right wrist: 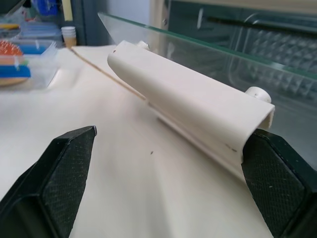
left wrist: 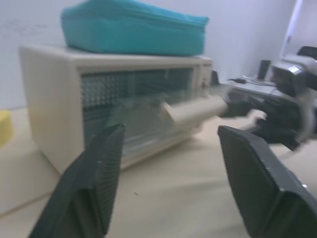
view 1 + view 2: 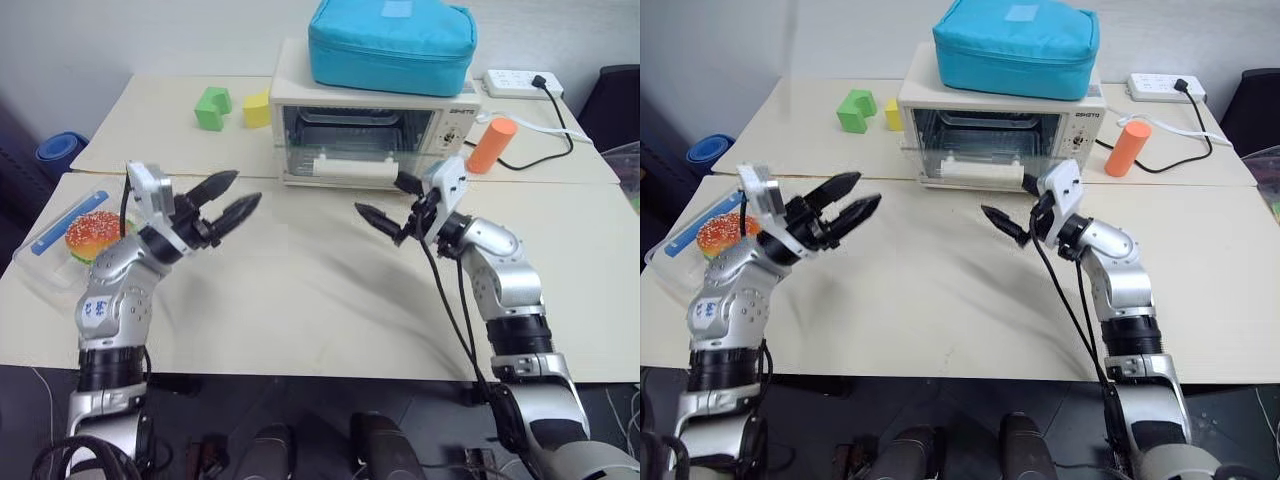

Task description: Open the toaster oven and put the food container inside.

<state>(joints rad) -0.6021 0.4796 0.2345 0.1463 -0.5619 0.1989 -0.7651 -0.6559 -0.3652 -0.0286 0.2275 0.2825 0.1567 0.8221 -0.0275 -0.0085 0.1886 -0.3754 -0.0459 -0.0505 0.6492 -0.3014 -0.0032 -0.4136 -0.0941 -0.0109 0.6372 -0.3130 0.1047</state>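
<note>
The cream toaster oven [image 3: 450, 125] stands at the back of the table. Its glass door [image 1: 277, 62] is swung down and out, and the white bar handle [image 1: 188, 104] juts forward. My right gripper [image 3: 378, 195] is open just in front of that handle, one finger [image 1: 277, 183] at the bar's end and the other [image 1: 54, 178] wide of it. The clear food container [image 3: 60, 245], with a blue clip and a toy burger inside, lies at the table's left edge. My left gripper [image 3: 246, 187] hovers open and empty to the right of the container, pointing at the oven [image 2: 54, 99].
A turquoise zip bag [image 3: 390, 45] lies on top of the oven. Green [image 3: 212, 108] and yellow [image 3: 256, 108] blocks sit to the oven's left. An orange cylinder [image 3: 490, 145] stands to its right, near a power strip [image 3: 522, 83] and a black cable.
</note>
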